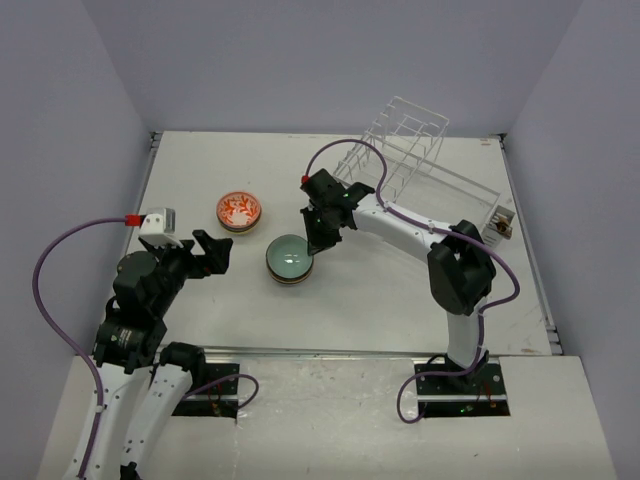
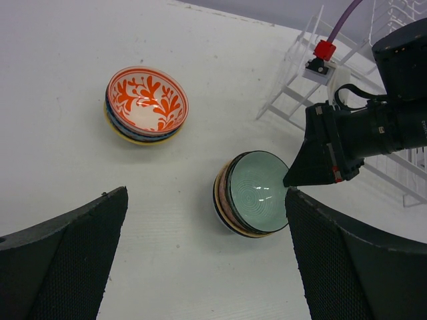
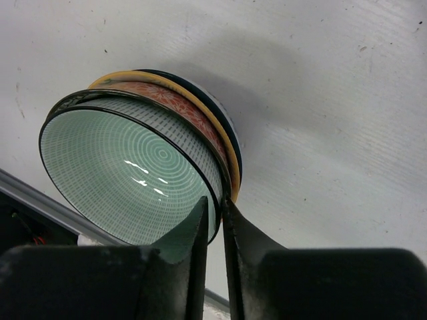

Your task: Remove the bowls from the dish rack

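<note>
A pale green bowl (image 1: 290, 257) tops a stack of nested bowls mid-table; it also shows in the left wrist view (image 2: 260, 192) and the right wrist view (image 3: 127, 173). My right gripper (image 1: 318, 243) (image 3: 215, 207) is shut on its rim, one finger inside and one outside, with the bowl resting on the stack. A second stack topped by a red-orange floral bowl (image 1: 240, 211) (image 2: 147, 103) sits to the left. My left gripper (image 1: 215, 252) (image 2: 205, 195) is open and empty, hovering left of the green stack. The wire dish rack (image 1: 420, 130) (image 2: 293, 93) stands at the back right with no bowls visible in it.
The right arm (image 1: 455, 265) reaches across from the right, in front of the rack. A small object (image 1: 502, 225) sits by the rack's lower right end. Grey walls enclose the table on three sides.
</note>
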You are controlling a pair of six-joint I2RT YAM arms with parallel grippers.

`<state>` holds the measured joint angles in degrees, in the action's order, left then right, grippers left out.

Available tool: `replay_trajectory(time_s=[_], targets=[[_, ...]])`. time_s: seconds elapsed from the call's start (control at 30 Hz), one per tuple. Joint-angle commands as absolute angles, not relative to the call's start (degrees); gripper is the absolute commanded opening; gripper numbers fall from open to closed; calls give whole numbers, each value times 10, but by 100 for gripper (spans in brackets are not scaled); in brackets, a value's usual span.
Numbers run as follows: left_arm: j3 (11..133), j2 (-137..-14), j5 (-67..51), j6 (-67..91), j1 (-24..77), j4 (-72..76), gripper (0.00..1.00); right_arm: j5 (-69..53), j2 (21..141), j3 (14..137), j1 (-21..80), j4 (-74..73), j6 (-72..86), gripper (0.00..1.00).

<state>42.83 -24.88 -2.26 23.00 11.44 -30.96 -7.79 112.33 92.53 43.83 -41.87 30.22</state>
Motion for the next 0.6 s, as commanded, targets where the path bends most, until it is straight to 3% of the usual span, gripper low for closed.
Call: replay_trajectory(time_s=[0.0, 0.1, 0.13, 0.4, 0.5, 0.53, 0.57], targets=[[431, -251, -17, 231, 118, -297, 100, -98, 1109, 926, 442, -403, 310, 17], [431, -251, -13, 232, 118, -298, 100, -90, 1099, 929, 442, -411, 309, 24], [432, -252, -11, 232, 118, -299, 100, -87, 1089, 932, 442, -418, 307, 37], [469, -302, 102, 243, 118, -338, 100, -21, 1013, 989, 442, -484, 273, 43], [487, -326, 171, 249, 118, -359, 100, 15, 967, 1000, 442, -504, 261, 50], [490, -330, 184, 249, 118, -365, 100, 25, 953, 999, 442, -506, 259, 85], [492, -339, 205, 248, 118, -366, 100, 33, 922, 998, 442, -508, 257, 99]])
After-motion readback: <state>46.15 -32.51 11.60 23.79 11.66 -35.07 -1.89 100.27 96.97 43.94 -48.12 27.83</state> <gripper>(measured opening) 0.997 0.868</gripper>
